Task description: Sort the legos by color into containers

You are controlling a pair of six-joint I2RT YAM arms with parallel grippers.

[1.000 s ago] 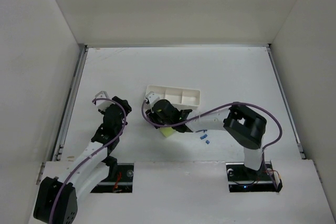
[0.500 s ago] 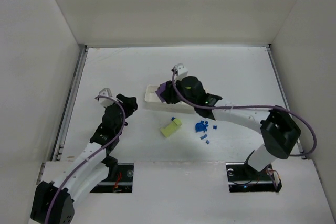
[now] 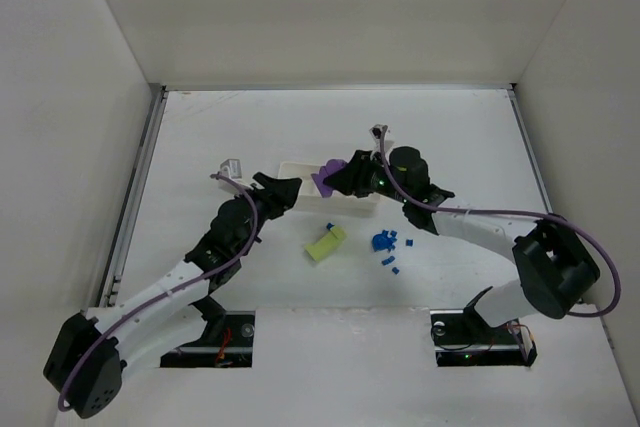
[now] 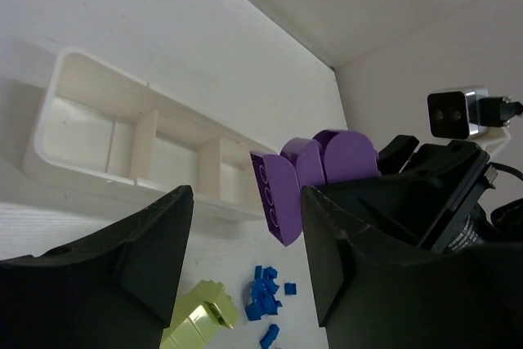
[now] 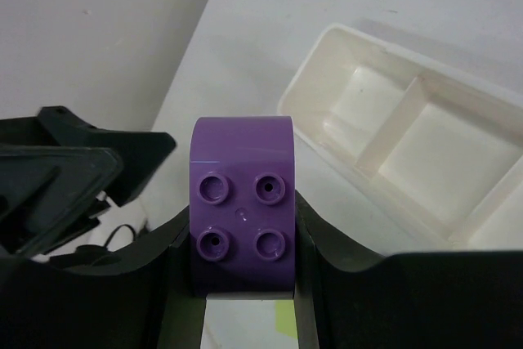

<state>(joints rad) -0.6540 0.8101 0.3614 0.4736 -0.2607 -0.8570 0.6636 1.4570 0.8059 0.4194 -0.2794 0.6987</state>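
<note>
From my station the white table (image 3: 450, 137) fills the view, and both arms reach in toward its middle. The low white tray (image 3: 296, 166) lies there lengthwise, its thin dividers plain in the left wrist view. My right gripper (image 3: 343, 179) hangs over the tray, its two fingers clamped on the flat sides of the purple brick (image 5: 243, 161), studs facing the wrist camera. The brick is held up off the tray, and I cannot tell which compartment sits under it. My left gripper (image 3: 287, 193) hovers just beside the tray's near left end, its fingers parted with nothing between them, pointed toward the purple brick. The yellow-green brick (image 3: 326, 244) lies on the table on the near side of the tray. The little blue bricks (image 3: 385, 244) are scattered just to its right, some bunched together.
</note>
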